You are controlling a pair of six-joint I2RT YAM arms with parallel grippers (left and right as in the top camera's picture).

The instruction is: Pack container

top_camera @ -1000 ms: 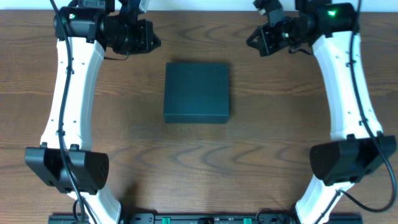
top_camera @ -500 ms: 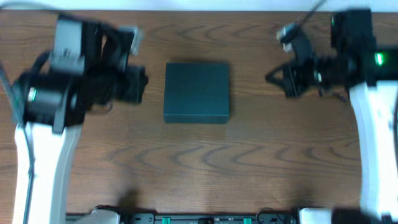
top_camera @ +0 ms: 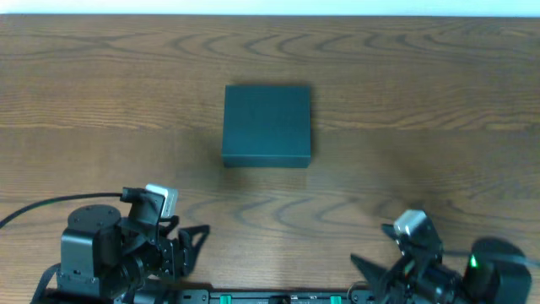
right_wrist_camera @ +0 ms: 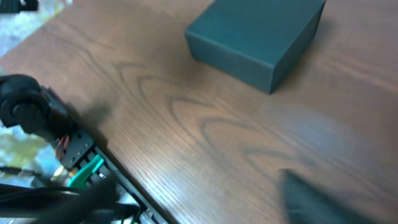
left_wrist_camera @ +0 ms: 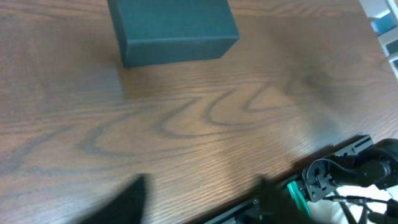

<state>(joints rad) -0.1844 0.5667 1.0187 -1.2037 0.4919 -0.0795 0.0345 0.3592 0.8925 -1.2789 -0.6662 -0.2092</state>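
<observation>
The container (top_camera: 267, 125) is a dark teal square box lying in the middle of the wooden table with its lid down. It also shows at the top of the left wrist view as the container (left_wrist_camera: 171, 28) and at the top of the right wrist view as the container (right_wrist_camera: 258, 34). My left gripper (top_camera: 191, 243) hangs low at the table's near left edge, well away from the box. Its blurred dark fingers (left_wrist_camera: 124, 202) stand wide apart, so the left gripper (left_wrist_camera: 199, 205) is open and holds nothing. My right gripper (top_camera: 364, 270) sits at the near right edge, and the right gripper (right_wrist_camera: 199, 205) is likewise open with bare wood between its fingers.
A black mounting rail (top_camera: 278, 297) with green parts runs along the table's near edge, just beneath both grippers. The rail (left_wrist_camera: 323, 180) and the rail (right_wrist_camera: 81, 168) show in both wrist views. A pale strip borders the far edge.
Both arms have swung from the far side of the table down to its near edge. Both grippers' jaws now stand open. The box has not moved.
</observation>
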